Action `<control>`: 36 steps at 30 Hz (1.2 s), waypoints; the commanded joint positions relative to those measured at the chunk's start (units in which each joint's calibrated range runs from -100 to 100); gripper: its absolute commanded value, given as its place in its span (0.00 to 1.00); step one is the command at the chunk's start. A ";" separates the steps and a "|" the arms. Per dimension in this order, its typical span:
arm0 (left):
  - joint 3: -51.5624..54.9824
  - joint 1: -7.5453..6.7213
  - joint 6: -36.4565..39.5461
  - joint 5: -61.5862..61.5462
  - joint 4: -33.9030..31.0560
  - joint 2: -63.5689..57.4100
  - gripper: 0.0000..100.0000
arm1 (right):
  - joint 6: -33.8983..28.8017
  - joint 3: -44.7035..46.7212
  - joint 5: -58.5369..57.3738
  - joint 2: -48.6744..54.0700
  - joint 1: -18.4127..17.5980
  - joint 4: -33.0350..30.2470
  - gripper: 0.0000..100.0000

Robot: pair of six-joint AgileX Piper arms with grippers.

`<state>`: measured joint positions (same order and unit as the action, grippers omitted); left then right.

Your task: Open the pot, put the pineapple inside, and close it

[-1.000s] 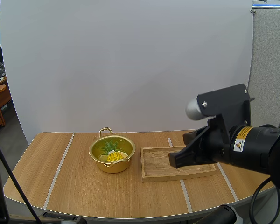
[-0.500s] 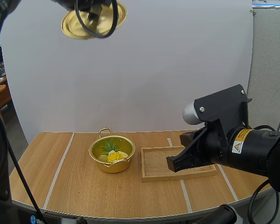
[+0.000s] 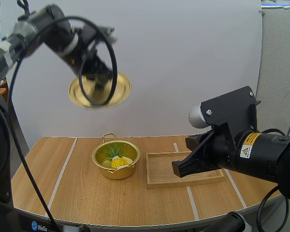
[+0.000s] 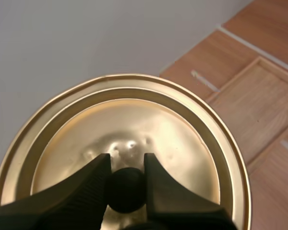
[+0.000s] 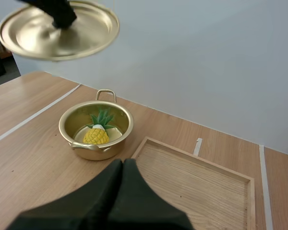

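Observation:
A gold pot [image 3: 116, 159] [image 5: 96, 129] stands uncovered on the table with a yellow pineapple [image 3: 118, 161] [image 5: 97, 134] lying inside it. My left gripper [image 3: 99, 77] [image 4: 126, 181] is shut on the black knob of the gold lid [image 3: 100, 90] [image 4: 125, 143] [image 5: 57, 29], holding it tilted in the air well above the pot. My right gripper [image 3: 181, 169] [image 5: 121, 165] hovers shut over the near edge of the wooden tray, its fingers together as one dark wedge with nothing between them.
A shallow wooden tray [image 3: 164, 166] [image 5: 201, 184] lies right of the pot. White tape lines [image 3: 60, 176] cross the wooden table [image 3: 82, 193]. My bulky right arm [image 3: 251, 145] hangs over the table's right side.
My left arm has brought the lid down from the top of the high view to about midway above the pot. The right gripper has barely shifted.

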<state>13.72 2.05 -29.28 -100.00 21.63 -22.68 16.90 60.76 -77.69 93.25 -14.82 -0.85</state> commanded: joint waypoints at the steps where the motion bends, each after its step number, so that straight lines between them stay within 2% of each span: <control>1: 4.84 0.19 -2.18 2.86 0.54 1.49 0.00 | 0.57 0.05 1.20 0.49 0.20 0.05 0.00; 6: 9.34 0.19 -4.25 6.89 2.28 4.87 0.00 | 0.57 0.05 1.20 0.49 0.20 0.05 0.00; 11: 10.80 0.19 -6.70 7.75 6.95 8.91 0.00 | 0.57 0.05 1.20 0.49 0.20 0.05 0.00; 19: 10.80 0.19 -8.65 9.29 7.60 15.47 0.00 | 0.55 0.05 0.87 0.49 0.20 0.05 0.00; 24: 11.91 0.19 -10.03 14.90 8.12 18.06 0.00 | 0.55 0.05 0.48 0.49 0.20 0.16 0.00; 29: 14.45 0.19 -14.11 18.65 10.96 19.97 0.00 | 0.55 0.05 0.48 0.49 0.20 0.23 0.00; 36: 14.76 0.19 -15.28 20.95 13.31 22.88 0.00 | 0.55 0.05 0.48 0.49 0.20 1.16 0.00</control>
<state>28.16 2.05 -42.43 -81.31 31.24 -1.80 16.99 60.76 -77.69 93.25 -14.82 -0.73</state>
